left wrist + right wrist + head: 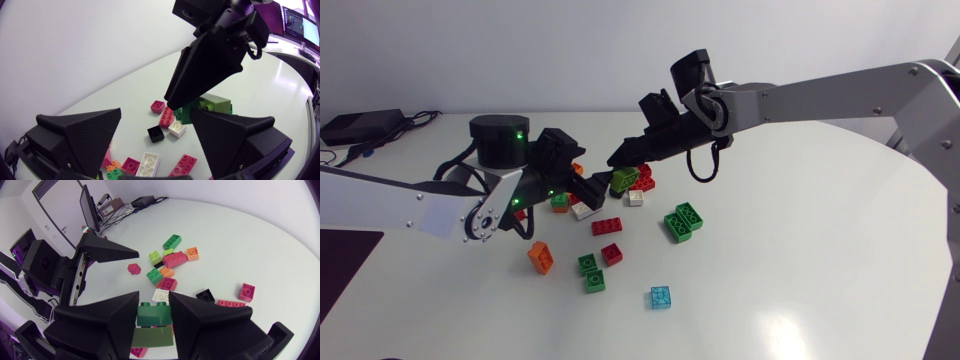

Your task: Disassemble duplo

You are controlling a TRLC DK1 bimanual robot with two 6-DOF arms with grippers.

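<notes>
Green stack (624,179) hangs over loose bricks (610,228), pinched by R gripper (622,158); L gripper (583,186) just beside. L wrist: L fingers spread, stack ahead, nearer one finger. R wrist: stack's long axis runs along R fingers

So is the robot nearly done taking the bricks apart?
Many loose bricks already lie apart on the table. The right pincer grips a green-and-lime stack, not yet split; the left pincer is open beside it. That stack is left.
</notes>
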